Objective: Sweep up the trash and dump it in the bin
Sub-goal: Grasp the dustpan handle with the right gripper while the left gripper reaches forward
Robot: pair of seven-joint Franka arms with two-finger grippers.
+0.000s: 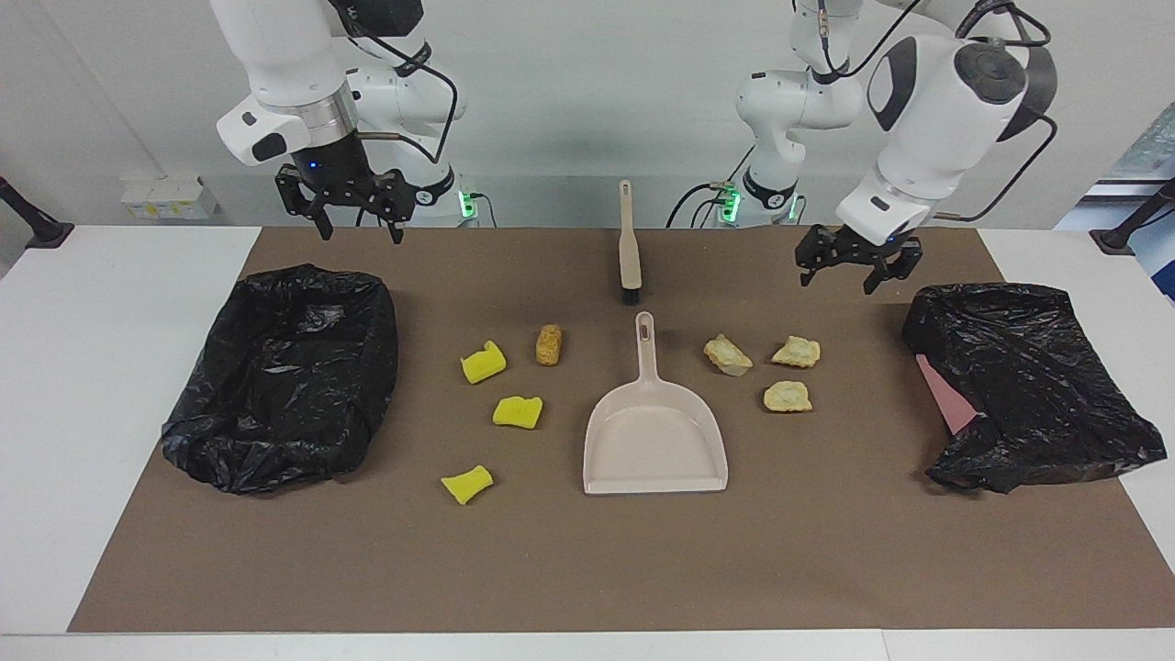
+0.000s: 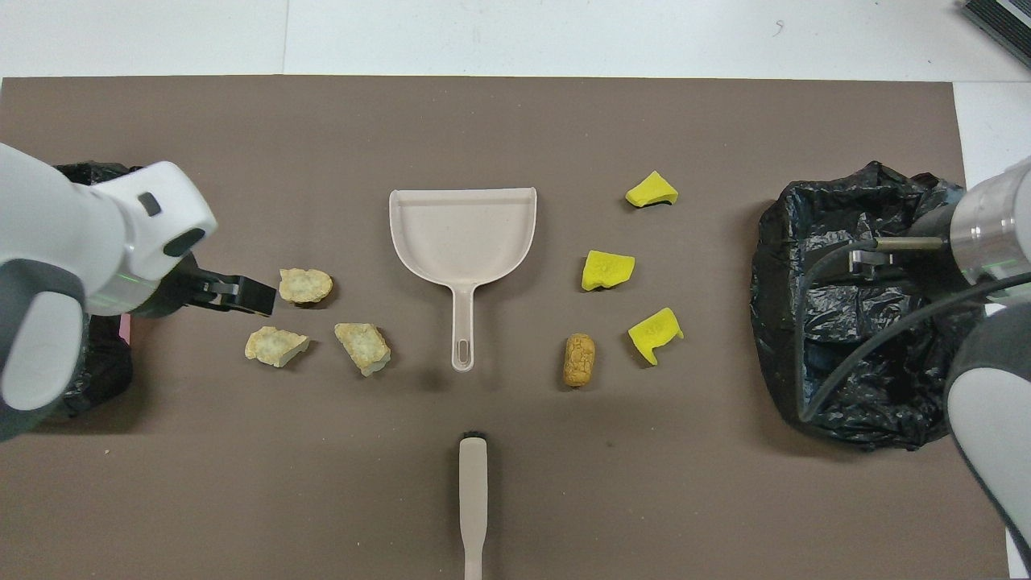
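Trash (image 1: 763, 372) untouched on mat; left claw (image 1: 856, 272) above tan lumps, apart, empty; right claw (image 1: 355, 220) apart.

No readable text, label, brand, number or sign shows on anything here.

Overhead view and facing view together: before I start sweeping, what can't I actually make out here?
- Right gripper: in the overhead view, dark and hard to make out against the black-bag-lined bin.
- Crumpled black bag at the left arm's end: its inside is hidden in both views, folded shut in the facing view, covered by the left arm in the overhead.
- Beige black-bristled brush: handle end cut off by the overhead view's bottom edge.
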